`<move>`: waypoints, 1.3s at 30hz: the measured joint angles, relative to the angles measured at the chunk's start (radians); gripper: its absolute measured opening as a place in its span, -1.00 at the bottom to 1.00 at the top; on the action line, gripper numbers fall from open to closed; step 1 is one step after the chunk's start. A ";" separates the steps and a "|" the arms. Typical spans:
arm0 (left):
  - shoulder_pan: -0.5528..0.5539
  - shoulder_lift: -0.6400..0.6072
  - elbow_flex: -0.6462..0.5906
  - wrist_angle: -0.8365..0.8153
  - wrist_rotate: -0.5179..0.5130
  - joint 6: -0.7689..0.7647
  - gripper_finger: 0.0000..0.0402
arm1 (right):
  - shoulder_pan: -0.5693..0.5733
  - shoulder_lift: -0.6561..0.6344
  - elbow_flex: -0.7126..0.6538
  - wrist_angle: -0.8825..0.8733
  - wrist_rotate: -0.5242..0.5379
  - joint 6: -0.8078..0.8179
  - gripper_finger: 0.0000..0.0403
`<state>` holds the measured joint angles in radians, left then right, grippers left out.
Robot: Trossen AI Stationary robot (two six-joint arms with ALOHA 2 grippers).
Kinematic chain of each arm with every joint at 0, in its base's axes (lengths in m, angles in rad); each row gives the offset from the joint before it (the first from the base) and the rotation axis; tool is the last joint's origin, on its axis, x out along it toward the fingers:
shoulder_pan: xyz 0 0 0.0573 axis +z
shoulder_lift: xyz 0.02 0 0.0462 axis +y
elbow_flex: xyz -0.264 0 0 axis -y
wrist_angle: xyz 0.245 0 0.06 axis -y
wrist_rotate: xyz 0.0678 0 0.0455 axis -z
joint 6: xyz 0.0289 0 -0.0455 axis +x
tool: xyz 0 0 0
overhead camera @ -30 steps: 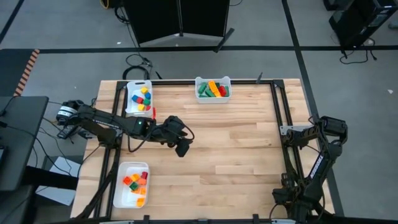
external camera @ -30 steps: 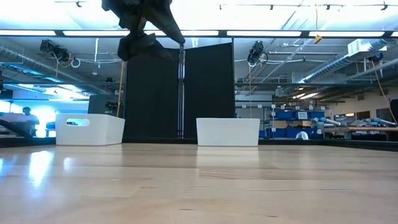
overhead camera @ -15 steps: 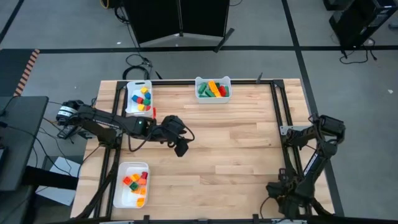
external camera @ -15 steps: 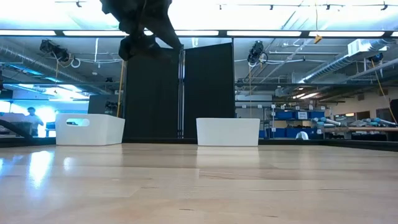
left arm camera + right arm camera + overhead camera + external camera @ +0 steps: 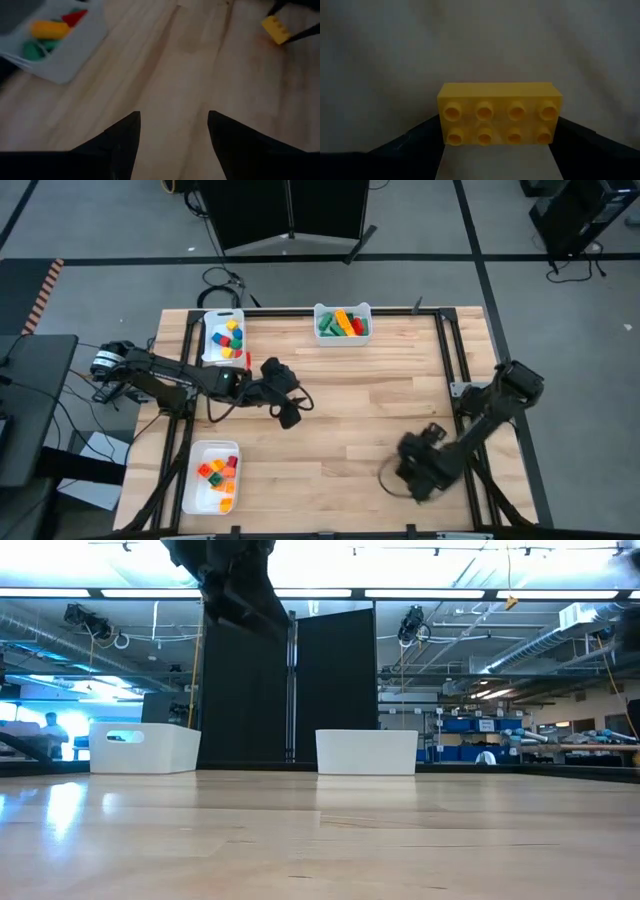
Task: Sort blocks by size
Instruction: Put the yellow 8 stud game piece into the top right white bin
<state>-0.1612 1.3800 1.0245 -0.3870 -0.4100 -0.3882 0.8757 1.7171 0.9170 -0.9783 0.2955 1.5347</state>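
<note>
- My right hand (image 5: 415, 473) is out over the near right part of the surface (image 5: 370, 405), clamped on a yellow brick (image 5: 499, 114), one finger on each short end, studs facing my wrist camera
- That brick is a two-by-four: hard plastic, light, stiff, nothing to crush. I'd judge the glossy end walls are the slippery part, so I want the pads flat and centred on them, not riding a corner
- Held end to end, the jaws stand wide. A bump on a long side could twist it out, so steady travel is what I'd call for
- My left hand (image 5: 290, 417) hovers over the left middle of the surface, fingers apart, nothing between them
- The rest of the blocks sit in three white trays: the far left tray (image 5: 212, 350), the far middle tray (image 5: 342, 340) and the near left tray (image 5: 200, 480)
- From above, the far middle tray looks to hold the longer pieces, so my guess is this brick belongs there
- For the drop I'd let go low over the tray, since a light brick bounces
</note>
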 joint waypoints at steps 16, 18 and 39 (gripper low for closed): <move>0.180 -0.183 -0.180 0.027 0.034 0.320 0.20 | -0.719 -0.150 0.115 0.179 0.275 -0.399 0.59; 0.206 -0.244 -0.232 0.048 0.059 0.339 0.20 | -0.815 -0.152 0.188 0.199 0.275 -0.517 0.59; 0.271 -0.512 -0.420 0.050 0.137 0.352 0.20 | -1.355 0.380 1.047 -0.054 0.047 -0.851 0.59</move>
<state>0.1097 0.8684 0.6042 -0.3369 -0.2726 -0.0360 -0.4792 2.0968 1.9638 -1.0319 0.3430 0.6833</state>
